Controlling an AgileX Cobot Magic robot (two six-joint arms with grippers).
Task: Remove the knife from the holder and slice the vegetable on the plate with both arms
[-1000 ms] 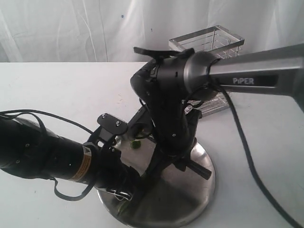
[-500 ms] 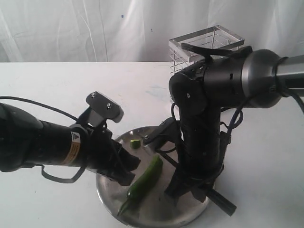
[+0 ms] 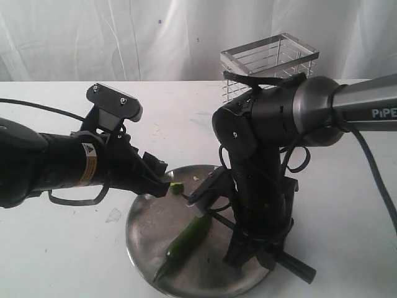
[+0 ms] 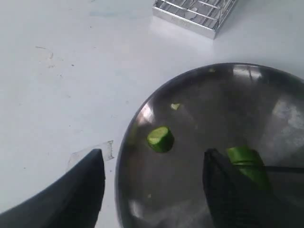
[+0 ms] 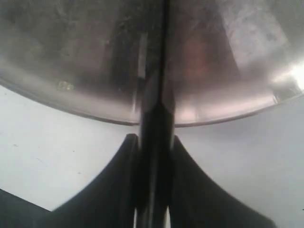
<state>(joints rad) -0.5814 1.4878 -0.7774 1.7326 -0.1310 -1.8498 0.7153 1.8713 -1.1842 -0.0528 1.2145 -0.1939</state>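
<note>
One cut piece (image 4: 160, 138) lies apart from the vegetable (image 3: 184, 243).

White tabletop (image 3: 74, 112), matte, with faint smudges and scuffs. Backed by a white draped cloth (image 3: 93, 37) along the far edge. On it, toward the near middle, a round stainless steel plate (image 3: 146, 233) with raised rim, dull and reflective. Behind the plate, near the far edge, a chrome wire holder (image 3: 270, 59), upright, well apart from the plate. Just beside the plate's left rim, a small flat translucent scrap (image 3: 113, 215), lying on the bare surface, not touching the rim; seen as a pale patch (image 4: 95, 151) from the left wrist camera. Elsewhere, plain white surface on both sides.
</note>
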